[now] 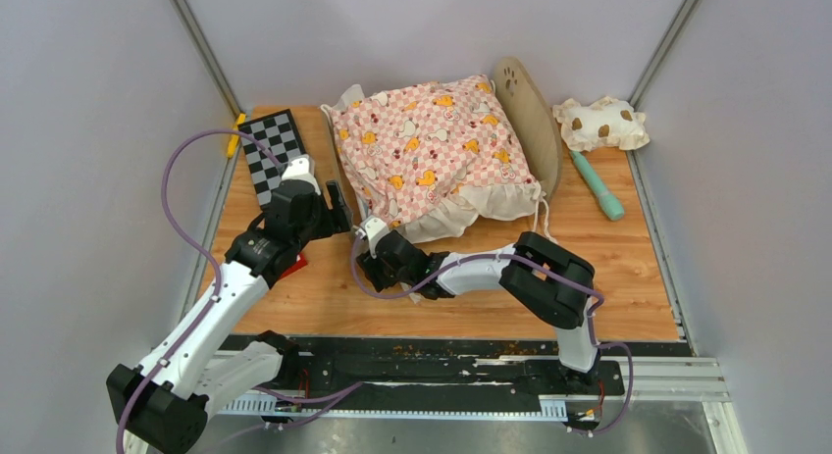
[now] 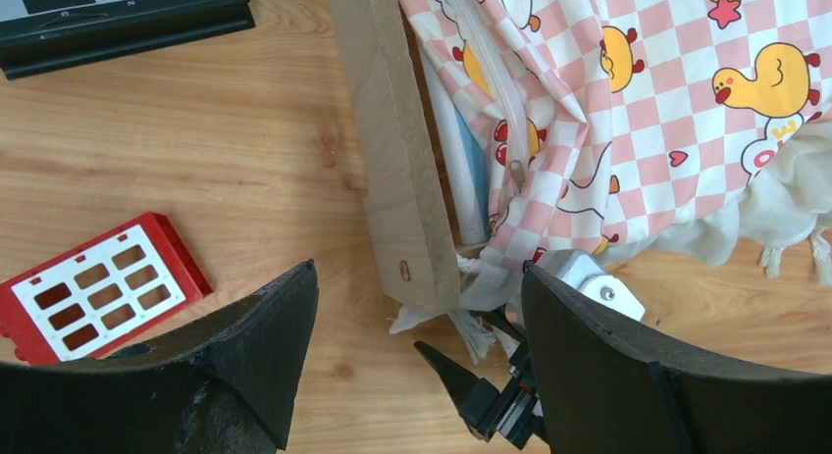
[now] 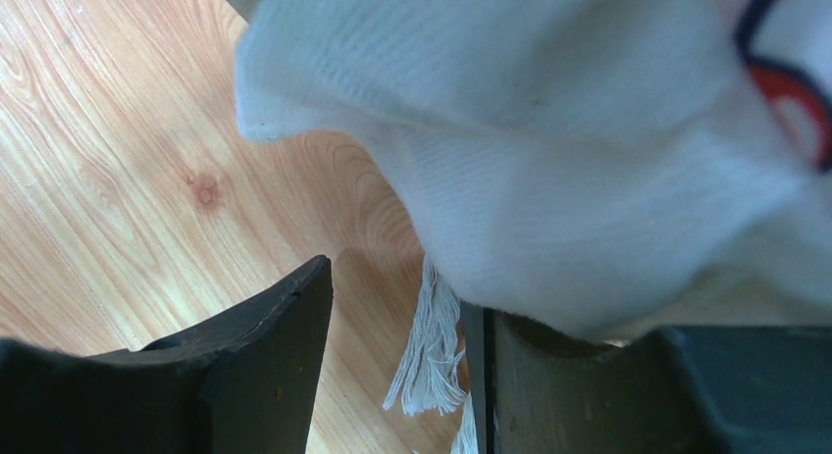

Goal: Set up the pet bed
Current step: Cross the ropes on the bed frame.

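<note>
1. Judging the light-wood pet bed with its paw-print headboard (image 1: 530,121), we expect a stiff, light frame; it sits under the pink checkered ruffled cushion (image 1: 432,150).
2. We would grip its bare wooden end board (image 2: 397,160) at the cushion's left edge, not the soft, slumping fabric.
3. The left gripper (image 2: 417,277) gapes empty just left of the cushion.
4. The right gripper (image 3: 397,292), jaws apart, noses the cushion's near ruffle, clamping nothing we can see.

Your light-wood table (image 1: 638,287) sits boxed in by plain pale-grey walls (image 1: 88,130). Metal corner posts (image 1: 201,42) rise at the back, under soft, even light.
</note>
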You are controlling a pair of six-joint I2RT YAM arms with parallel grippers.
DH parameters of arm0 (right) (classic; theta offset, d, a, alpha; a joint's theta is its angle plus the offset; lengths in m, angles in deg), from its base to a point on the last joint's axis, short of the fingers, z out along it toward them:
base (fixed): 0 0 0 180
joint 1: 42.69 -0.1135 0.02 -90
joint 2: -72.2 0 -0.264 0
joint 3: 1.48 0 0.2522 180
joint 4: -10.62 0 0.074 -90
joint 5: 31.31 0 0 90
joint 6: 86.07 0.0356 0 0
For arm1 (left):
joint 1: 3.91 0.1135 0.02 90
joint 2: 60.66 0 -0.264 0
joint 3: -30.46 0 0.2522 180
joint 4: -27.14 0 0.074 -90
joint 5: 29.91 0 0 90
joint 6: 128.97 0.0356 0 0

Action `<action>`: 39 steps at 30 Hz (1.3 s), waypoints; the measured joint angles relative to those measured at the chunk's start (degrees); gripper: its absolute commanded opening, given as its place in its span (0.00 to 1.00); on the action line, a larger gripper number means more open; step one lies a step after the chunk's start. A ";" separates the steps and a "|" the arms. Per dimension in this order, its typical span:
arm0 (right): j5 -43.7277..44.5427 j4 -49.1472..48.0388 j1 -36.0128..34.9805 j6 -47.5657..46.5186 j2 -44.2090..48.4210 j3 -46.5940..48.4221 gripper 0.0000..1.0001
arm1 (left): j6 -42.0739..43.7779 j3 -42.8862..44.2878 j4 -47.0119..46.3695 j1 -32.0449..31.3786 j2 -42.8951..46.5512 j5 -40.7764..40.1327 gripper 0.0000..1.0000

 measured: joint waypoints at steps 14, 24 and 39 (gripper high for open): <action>5.62 0.72 0.00 0.81 0.20 -0.70 0.21 | -0.02 -0.90 -0.02 0.00 0.00 0.09 0.82; 5.99 1.92 -0.85 1.44 3.34 -4.15 0.00 | -0.02 -1.64 -0.09 0.00 0.00 0.22 0.82; 4.66 4.92 -5.03 3.10 10.14 -11.08 0.00 | 0.17 -2.29 -0.94 0.00 -2.91 -0.96 0.83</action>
